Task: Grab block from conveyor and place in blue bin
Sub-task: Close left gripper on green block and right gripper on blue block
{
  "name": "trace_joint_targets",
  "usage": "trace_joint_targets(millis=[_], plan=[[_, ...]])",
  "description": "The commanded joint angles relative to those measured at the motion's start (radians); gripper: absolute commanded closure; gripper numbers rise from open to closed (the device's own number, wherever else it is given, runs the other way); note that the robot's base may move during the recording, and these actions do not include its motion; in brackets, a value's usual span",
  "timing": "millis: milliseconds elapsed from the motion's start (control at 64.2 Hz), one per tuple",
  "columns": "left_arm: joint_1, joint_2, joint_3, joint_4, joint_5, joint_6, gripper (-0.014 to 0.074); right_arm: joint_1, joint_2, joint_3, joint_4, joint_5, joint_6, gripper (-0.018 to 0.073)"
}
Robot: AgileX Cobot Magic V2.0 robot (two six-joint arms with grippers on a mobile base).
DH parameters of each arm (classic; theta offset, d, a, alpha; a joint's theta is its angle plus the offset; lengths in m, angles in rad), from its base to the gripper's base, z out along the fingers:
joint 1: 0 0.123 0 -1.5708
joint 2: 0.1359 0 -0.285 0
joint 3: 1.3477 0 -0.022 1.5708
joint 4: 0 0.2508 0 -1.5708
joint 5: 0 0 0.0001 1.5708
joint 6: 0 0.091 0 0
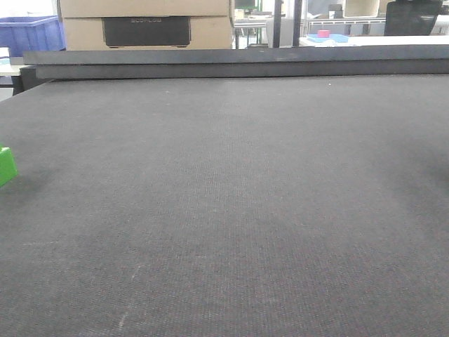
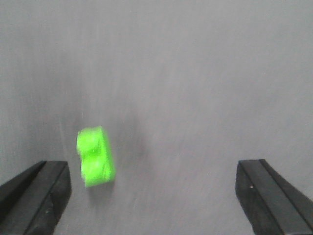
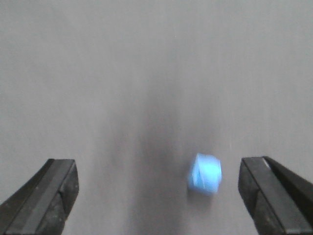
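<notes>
Both wrist cameras stare straight down at the conveyor (image 1: 224, 210), and nothing is pinched on either side. The left end effector (image 2: 154, 196) has its fingers (image 2: 36, 196) spread far apart, and there is the green block (image 2: 95, 156), lying on the dark weave between them, close to the finger at the left of that view and well apart from the other. Off-centre, then, so I reckon it wants to shift across before it drops and closes. The block looks smeared, which hints that the conveyor or the camera is moving, so timing will count. From the front camera only a corner of it shows, at the picture's left edge. The right end effector (image 3: 157, 198) is just as open and empty, a small pale blue object (image 3: 205, 173) blurred on the conveyor between its fingers (image 3: 41, 196); what it is, I cannot tell. The blue bin (image 1: 28, 35) waits beyond the far rail (image 1: 238, 63), back left, which is likely why the left end effector lines up for this grab.
</notes>
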Motion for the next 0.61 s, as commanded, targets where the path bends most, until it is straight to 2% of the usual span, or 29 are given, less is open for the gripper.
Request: trace_joint_targets(millis=[0,93,202,311,389,452,592], plan=[[0.028,0.048,-0.01,0.03,0.042,-0.016,0.0006,-0.004,0.04,-0.02,-0.082,0.084,0.039,-0.0009],[0.075,0.098,-0.01,0.03,0.045,-0.016,0.0006,-0.025,0.086,-0.026,-0.109,0.128,0.048,-0.0009],[0.111,0.155,-0.01,0.03,0.043,0.016,0.0006,-0.072,0.136,-0.026,-0.079,0.123,0.048,-0.0009],[0.111,0.227,-0.01,0.028,0.033,0.04,0.0006,-0.144,0.196,-0.026,-0.052,0.119,0.037,-0.0009],[0.111,0.266,-0.01,0.023,0.024,0.04,0.0006,-0.184,0.235,-0.026,0.006,0.101,-0.006,-0.0009],[0.111,0.293,-0.01,0.023,0.02,0.04,0.0006,-0.196,0.264,-0.026,0.049,0.066,-0.038,-0.0009],[0.111,0.339,-0.01,0.023,0.013,0.04,0.0006,-0.199,0.328,-0.026,0.048,0.025,-0.044,-0.0009]])
